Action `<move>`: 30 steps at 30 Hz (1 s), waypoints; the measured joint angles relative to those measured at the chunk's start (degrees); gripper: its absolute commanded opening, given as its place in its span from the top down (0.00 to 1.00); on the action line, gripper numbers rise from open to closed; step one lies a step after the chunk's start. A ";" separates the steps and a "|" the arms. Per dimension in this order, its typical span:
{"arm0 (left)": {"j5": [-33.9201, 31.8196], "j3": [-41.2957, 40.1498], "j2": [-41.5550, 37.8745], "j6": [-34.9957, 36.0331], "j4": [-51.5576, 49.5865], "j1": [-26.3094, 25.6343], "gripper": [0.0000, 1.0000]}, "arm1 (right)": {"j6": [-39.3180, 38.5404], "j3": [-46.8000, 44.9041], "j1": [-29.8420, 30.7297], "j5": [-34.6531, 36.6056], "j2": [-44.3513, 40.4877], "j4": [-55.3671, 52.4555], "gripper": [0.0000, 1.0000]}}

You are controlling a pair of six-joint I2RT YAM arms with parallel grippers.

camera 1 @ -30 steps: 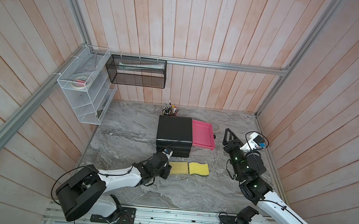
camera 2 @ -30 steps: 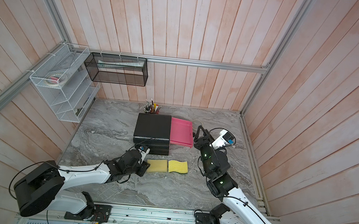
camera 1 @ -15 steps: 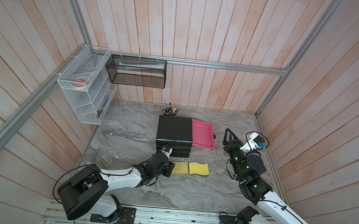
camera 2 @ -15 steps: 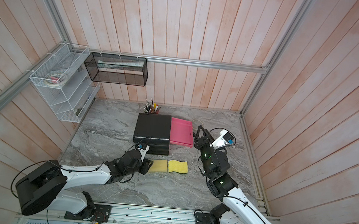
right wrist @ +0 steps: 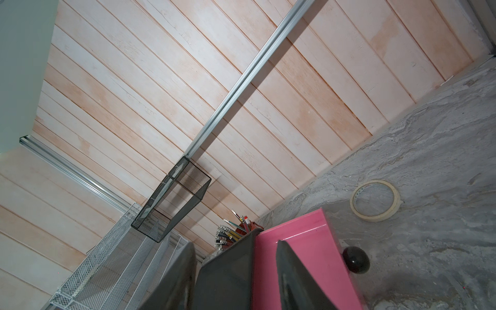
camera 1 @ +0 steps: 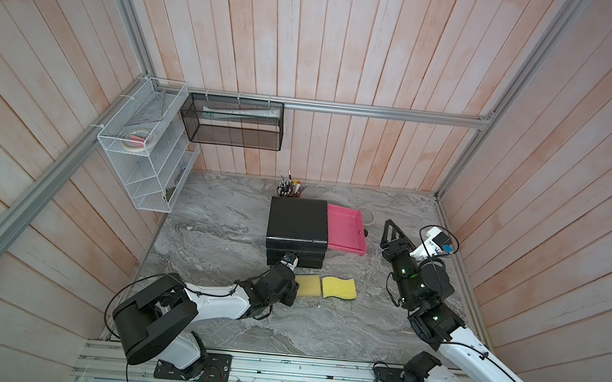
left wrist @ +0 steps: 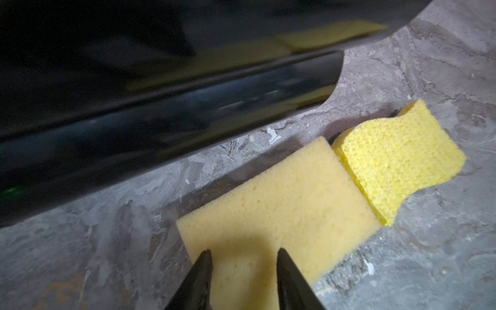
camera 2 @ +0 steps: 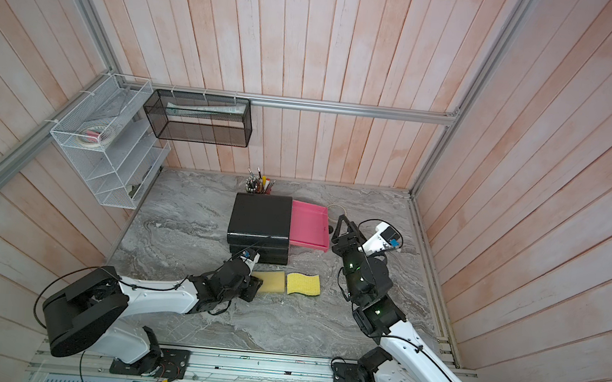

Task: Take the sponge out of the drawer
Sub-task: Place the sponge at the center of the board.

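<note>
The pink drawer (camera 1: 345,229) (camera 2: 308,225) (right wrist: 308,230) stands pulled out to the right of its black unit (camera 1: 297,222) (left wrist: 134,107), and I see nothing in it. Two sponges lie flat on the marble in front of the unit: a pale rectangular sponge (camera 1: 306,285) (camera 2: 272,282) (left wrist: 281,201) and, touching its right end, a bright yellow wavy sponge (camera 1: 338,288) (left wrist: 397,158). My left gripper (camera 1: 294,288) (camera 2: 257,284) (left wrist: 243,252) is open, its tips low over the pale sponge's left end. My right gripper (camera 1: 387,223) (right wrist: 235,243) hangs open and empty just right of the drawer.
A pen cup (camera 1: 289,188) stands behind the black unit, and a tape roll (camera 1: 367,216) (right wrist: 375,200) lies behind the drawer. The drawer's black knob (right wrist: 355,259) juts toward my right gripper. A white wire rack (camera 1: 145,159) and a black mesh basket (camera 1: 234,122) hang on the walls.
My left wrist has shifted slightly to the right, its tips staying at the pale sponge's end. Sponges, drawer and right arm have not moved.
</note>
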 measured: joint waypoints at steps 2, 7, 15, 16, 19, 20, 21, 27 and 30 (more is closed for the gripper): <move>-0.79 0.35 0.04 0.46 -0.90 -0.13 0.58 | 0.00 0.00 -0.07 0.00 0.00 0.00 0.50; -2.45 0.74 0.07 2.01 -2.62 -0.50 0.58 | 0.00 0.00 -0.28 0.00 0.00 0.00 0.50; -2.80 0.74 0.04 5.05 -3.10 -1.36 0.58 | 0.02 0.00 -0.44 0.00 0.00 0.00 0.50; -2.78 0.74 0.04 5.46 -3.10 -1.46 0.58 | 0.02 0.00 -0.48 0.02 0.00 0.00 0.50; -2.75 0.74 0.04 6.12 -3.10 -1.73 0.59 | 0.04 0.00 -0.70 0.00 0.00 0.00 0.50; -2.73 0.74 0.04 6.27 -3.10 -1.73 0.58 | 0.07 -0.02 -0.79 0.00 0.00 0.00 0.50; -2.75 0.74 0.04 6.43 -3.13 -1.75 0.58 | 0.09 -0.02 -0.90 0.00 0.00 0.00 0.50; -2.84 0.76 0.04 6.47 -3.43 -1.95 0.58 | 0.42 -0.33 -1.09 0.00 0.00 0.00 0.50; -3.08 0.87 -0.31 6.43 -3.93 -1.95 0.58 | 0.39 -0.37 -1.38 0.00 0.00 -0.02 0.50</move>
